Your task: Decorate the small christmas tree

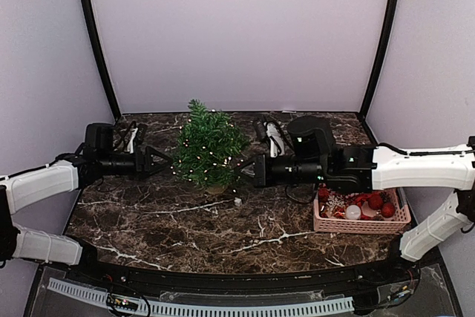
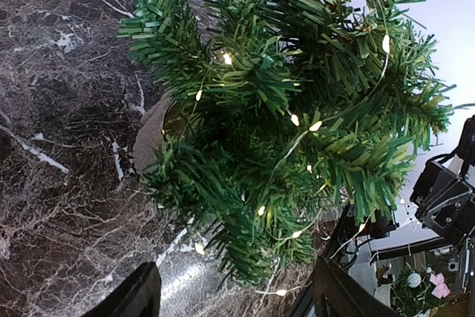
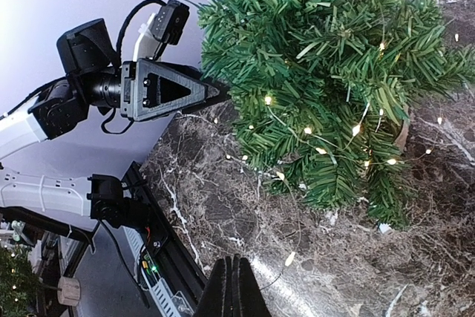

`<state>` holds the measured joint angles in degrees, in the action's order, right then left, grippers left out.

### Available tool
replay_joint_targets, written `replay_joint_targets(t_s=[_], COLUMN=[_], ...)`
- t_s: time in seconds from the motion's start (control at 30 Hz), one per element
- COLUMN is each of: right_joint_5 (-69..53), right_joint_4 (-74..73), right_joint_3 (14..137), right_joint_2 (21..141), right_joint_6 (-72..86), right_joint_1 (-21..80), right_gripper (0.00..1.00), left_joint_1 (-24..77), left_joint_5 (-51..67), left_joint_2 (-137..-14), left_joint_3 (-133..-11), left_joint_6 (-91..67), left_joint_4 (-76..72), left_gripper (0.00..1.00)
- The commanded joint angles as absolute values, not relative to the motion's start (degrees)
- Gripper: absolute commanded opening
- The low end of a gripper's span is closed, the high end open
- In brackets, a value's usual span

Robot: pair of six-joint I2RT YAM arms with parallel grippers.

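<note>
The right pincer [image 1: 251, 170], clenched on nothing I can make out, sits just right of the small christmas tree [image 1: 210, 146], upright at frame centre, while the left pincer [image 1: 168, 159], spread open, faces it about as near from the left.
</note>
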<state>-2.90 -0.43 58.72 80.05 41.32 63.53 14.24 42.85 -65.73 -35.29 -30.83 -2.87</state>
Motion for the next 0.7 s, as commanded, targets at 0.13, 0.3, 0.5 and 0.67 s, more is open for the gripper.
replay_joint_targets(t_s=[0.13, 0.3, 0.5, 0.67], right_joint_5=[3.9, 5.6, 6.8, 7.2], right_joint_4=[1.3, 3.7, 6.2, 9.1], right_joint_3=[55.7, 53.2, 51.5, 50.8], right_joint_2=[77.9, 77.1, 77.2, 77.5], right_joint_6=[43.6, 45.1, 46.2, 46.5], right_joint_1=[63.6, 63.1, 62.3, 61.1], right_gripper=[0.0, 0.0, 0.0, 0.0], left_joint_1=[14.9, 15.6, 17.1, 17.4], left_joint_5=[44.7, 46.2, 46.8, 46.2], left_joint_2=[-65.7, -66.3, -68.0, -68.9], left_joint_3=[-33.8, -32.8, -32.0, -31.4], left_joint_6=[-30.6, -31.4, -32.3, -33.2], left_joint_4=[-5.8, -8.1, -11.3, -13.6], left_gripper=[0.64, 0.57, 0.48, 0.41])
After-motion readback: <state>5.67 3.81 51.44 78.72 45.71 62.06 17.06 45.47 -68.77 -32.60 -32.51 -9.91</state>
